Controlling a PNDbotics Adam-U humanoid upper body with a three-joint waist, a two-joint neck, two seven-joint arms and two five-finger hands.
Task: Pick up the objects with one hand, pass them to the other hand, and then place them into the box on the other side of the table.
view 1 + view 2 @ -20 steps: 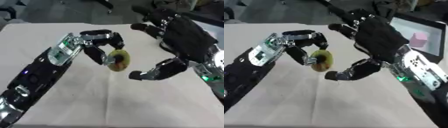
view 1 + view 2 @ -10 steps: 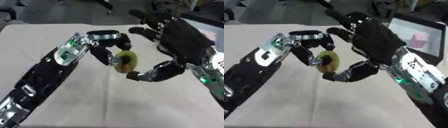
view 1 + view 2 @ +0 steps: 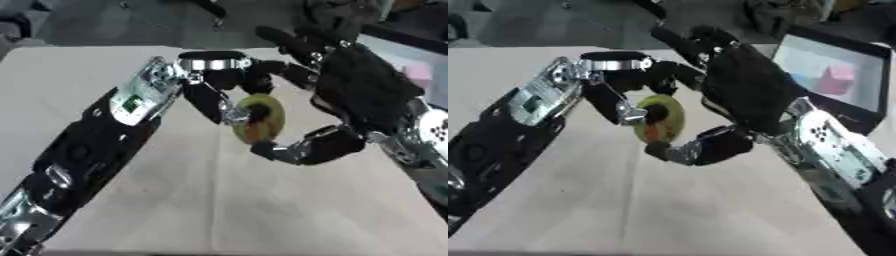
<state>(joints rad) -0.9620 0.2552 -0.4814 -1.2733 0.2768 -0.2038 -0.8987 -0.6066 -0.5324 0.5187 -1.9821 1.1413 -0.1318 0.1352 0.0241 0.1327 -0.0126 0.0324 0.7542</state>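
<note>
We see the left hand [image 3: 229, 89] pinching a yellow-green disc [image 3: 260, 118] above the table [image 3: 262, 210], mid-air. The right hand [image 3: 350, 100] spreads around it, thumb curled under the disc's lower edge, fingers straight. Only the right eye view fully shows the box [image 3: 859, 85] holding a pink block [image 3: 836, 79].

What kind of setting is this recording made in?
Probably a lab or test bench: a table under a plain pale cloth, a dark-rimmed box at its right edge holding a pink block, and two robot hands, left hand and right hand, passing a yellow-green object.
</note>
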